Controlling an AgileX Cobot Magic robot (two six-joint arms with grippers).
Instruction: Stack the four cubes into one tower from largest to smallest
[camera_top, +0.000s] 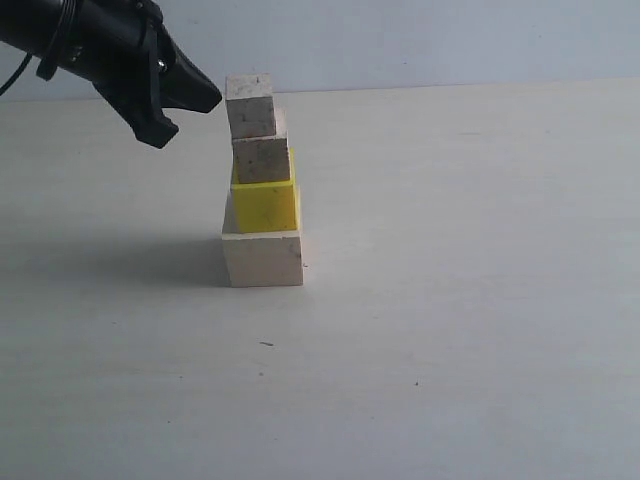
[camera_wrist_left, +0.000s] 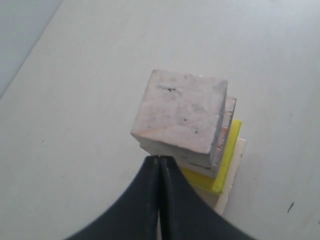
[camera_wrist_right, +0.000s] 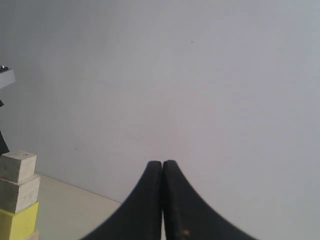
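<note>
I see the tower (camera_top: 262, 185) standing left of centre on the table (camera_top: 480, 300), with all four cubes up: the large pale beige cube (camera_top: 263, 258) at the base, the yellow cube (camera_top: 265, 205) on it, then the lower speckled cube (camera_top: 262, 158) and the top speckled cube (camera_top: 250, 105). The top one sits a little to the left and twisted on its neighbour. My left gripper (camera_top: 208, 98) is clenched and empty, its tip just beside the top cube's left face. My right gripper (camera_wrist_right: 162, 164) is also clenched on nothing, well off to the right. I judge the stacking nearly done. The next move calls for nudging that top cube a little rightward with the closed left gripper to line it up with the tower.
</note>
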